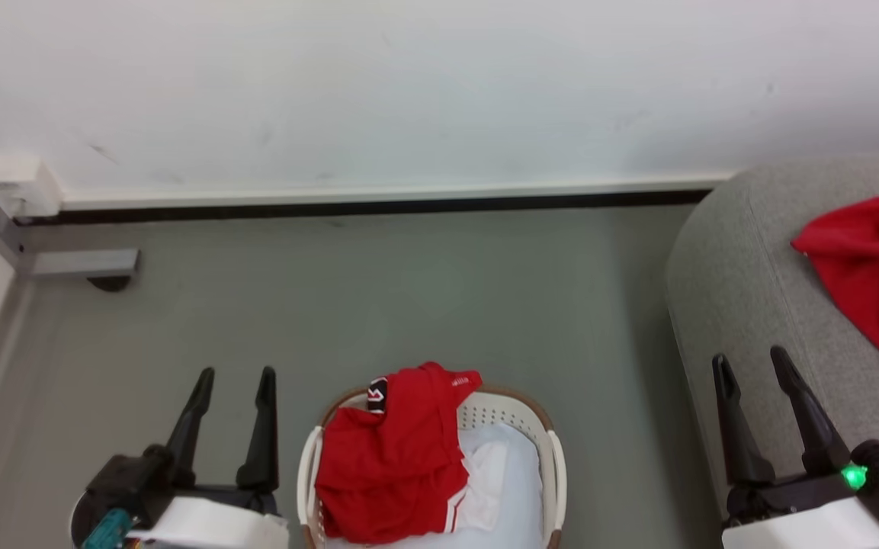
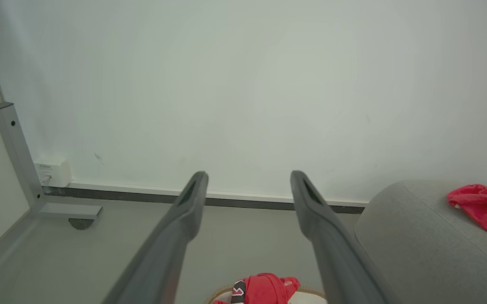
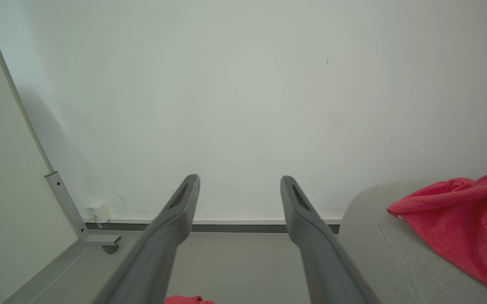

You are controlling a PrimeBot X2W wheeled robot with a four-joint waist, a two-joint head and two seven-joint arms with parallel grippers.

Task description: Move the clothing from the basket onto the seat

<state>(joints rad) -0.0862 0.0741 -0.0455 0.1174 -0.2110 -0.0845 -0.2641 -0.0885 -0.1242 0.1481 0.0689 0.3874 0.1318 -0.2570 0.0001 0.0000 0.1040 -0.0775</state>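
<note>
- While left gripper (image 1: 236, 374) and right gripper (image 1: 749, 357) gape empty in head view, one red piece (image 1: 393, 465) drapes the basket's (image 1: 557, 457) left rim; another piece (image 1: 874, 267) lies on the seat (image 1: 744, 282).
- Left wrist: fingers (image 2: 184, 211) spread.
- Right wrist: fingers (image 3: 175, 215) spread.

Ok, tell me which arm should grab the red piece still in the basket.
Left, probably. The red clothing lies heaped on the left side of the basket, close beside the open left end effector. The right end effector, also open, sits farther off, by the seat.
</note>
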